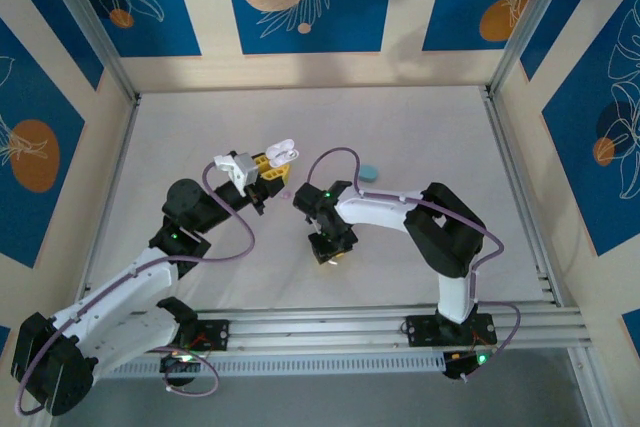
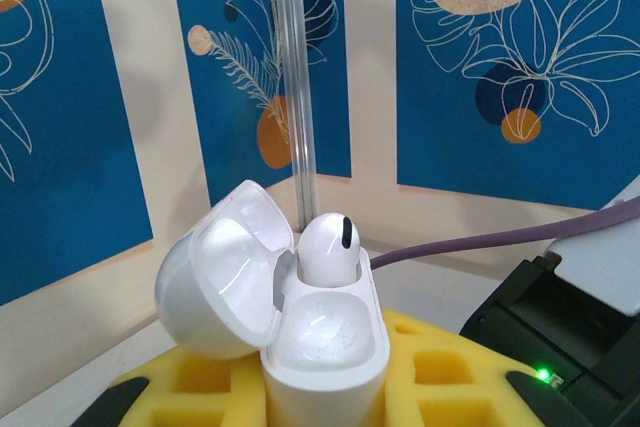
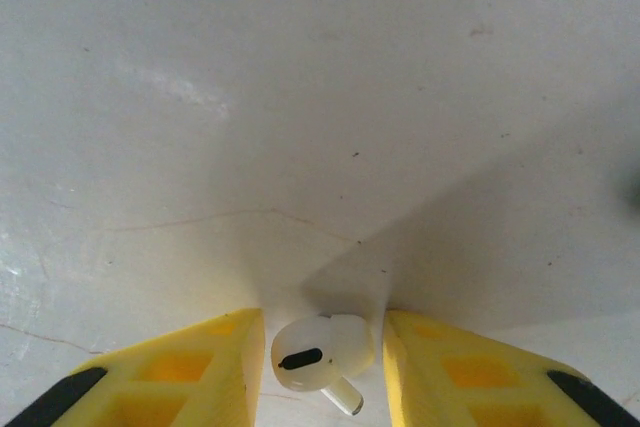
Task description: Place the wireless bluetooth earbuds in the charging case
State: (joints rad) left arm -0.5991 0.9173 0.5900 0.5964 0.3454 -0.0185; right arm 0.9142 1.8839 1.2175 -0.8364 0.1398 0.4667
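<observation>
I am watching the left arm running from the lower left corner toward the middle of the worktop (image 1: 420, 127), with its wrist angling so that the left claw (image 1: 270, 167) is pointing toward the far wall. That claw is pinching the white charging case (image 2: 322, 352) between its yellow fingers (image 2: 445, 372), holding it upright with the lid (image 2: 222, 282) standing open and tilting to the left. One white earbud (image 2: 330, 245) is sitting in the case's far socket, its dark slit facing outward, while the near socket is showing its glossy hollow. The right arm is rising from its base, bending sharply at the elbow and stretching leftward. It is ending to the right of the charging case and nearer the arm bases, its wrist pointing straight down. There the right claw (image 3: 322, 322) is standing spread, its two yellow fingers straddling a second white earbud (image 3: 318, 352) that is lying on its side on the worktop, a thin gap showing on each side. A small light blue object (image 1: 369, 171) is resting on the worktop to the right of the charging case.
</observation>
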